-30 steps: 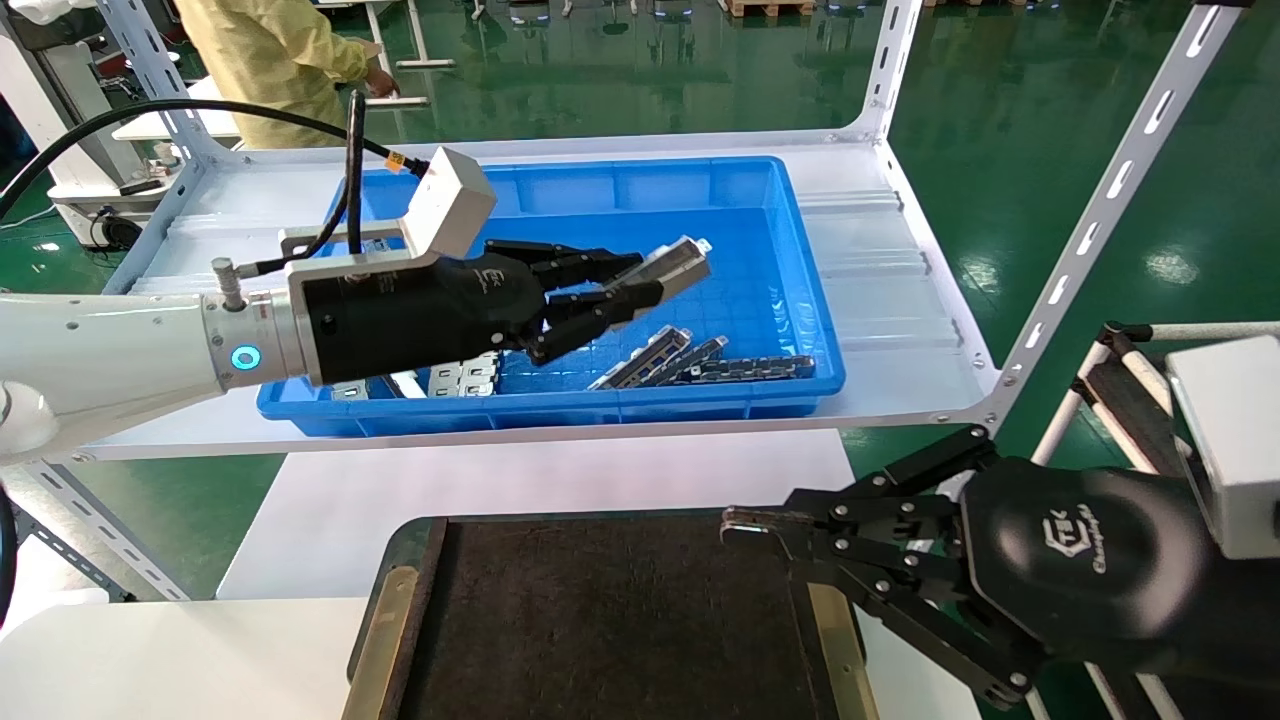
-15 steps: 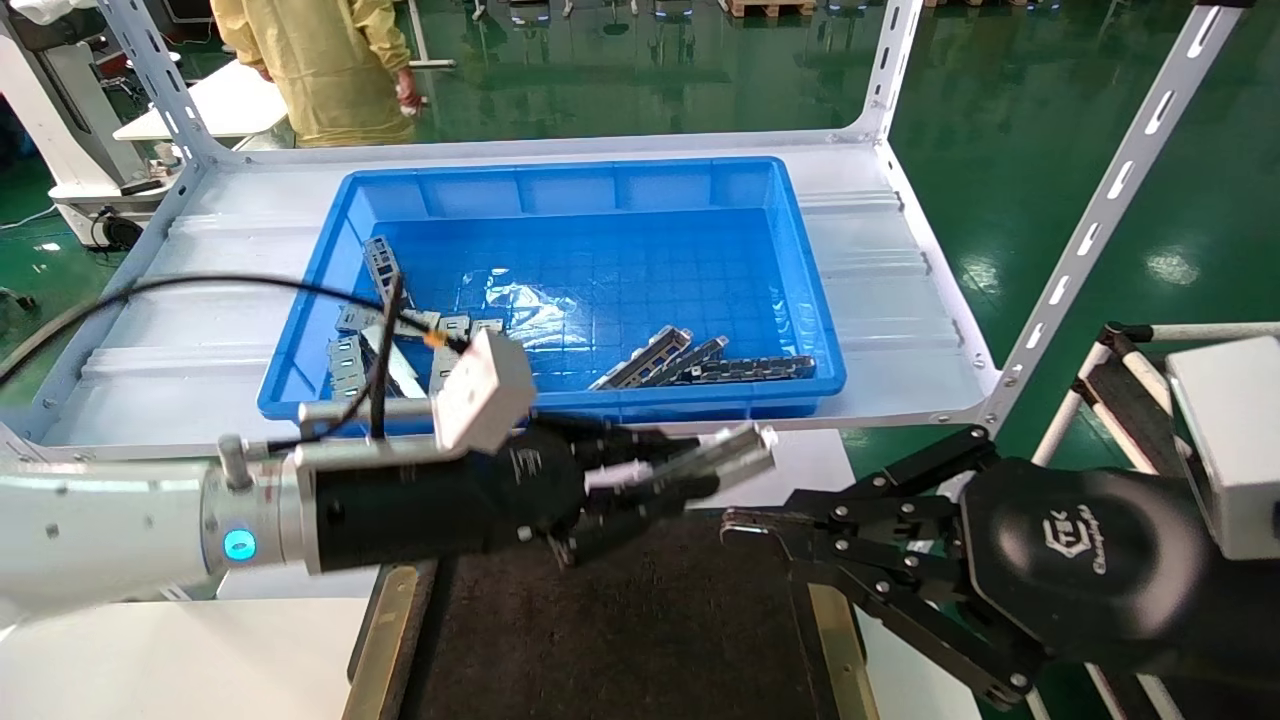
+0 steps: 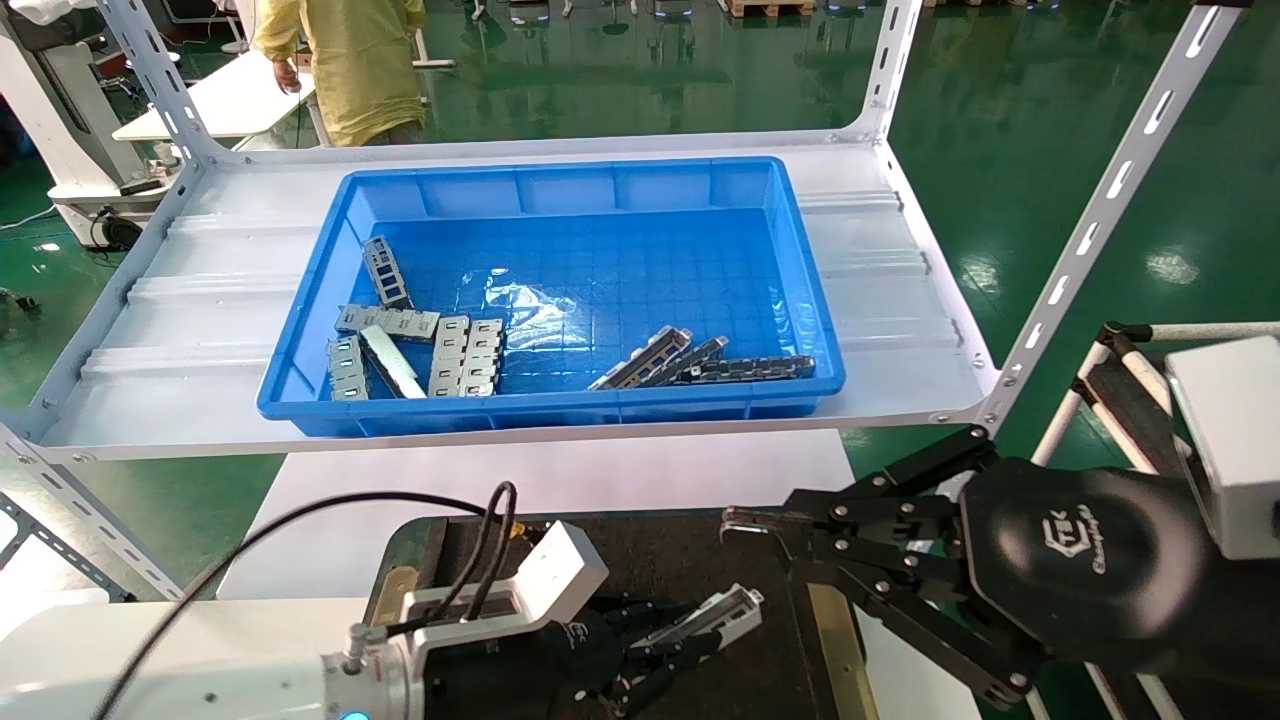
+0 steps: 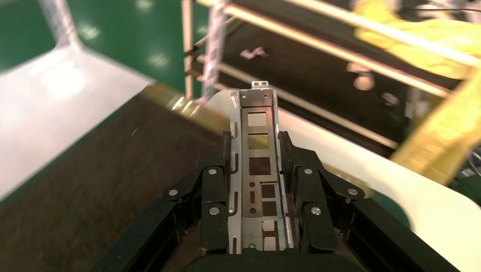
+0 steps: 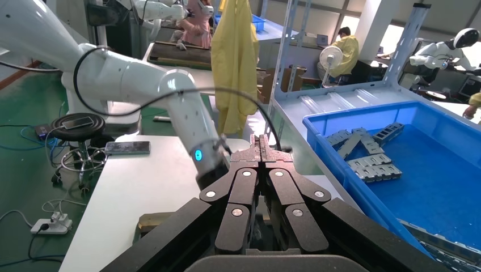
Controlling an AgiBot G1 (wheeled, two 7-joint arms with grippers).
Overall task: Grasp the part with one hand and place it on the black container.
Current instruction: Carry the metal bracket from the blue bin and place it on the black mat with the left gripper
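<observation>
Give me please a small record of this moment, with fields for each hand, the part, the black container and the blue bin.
left hand: shut on the part, low over the black container
right hand: shut, holds nothing, parked at the container's right edge
part: gripped lengthwise between the left fingers, its end sticking out past them
black container: no part lying on its visible surface
blue bin: on the shelf, several metal parts inside

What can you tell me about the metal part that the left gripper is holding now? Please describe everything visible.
The part is a long, narrow, silver-grey metal channel strip with raised side edges, a row of rectangular cutouts and a small tab at its far end. The left gripper is shut on it, one finger pressing each long side. It points to the right and slightly downward over the black container, apparently not yet resting on it.
</observation>
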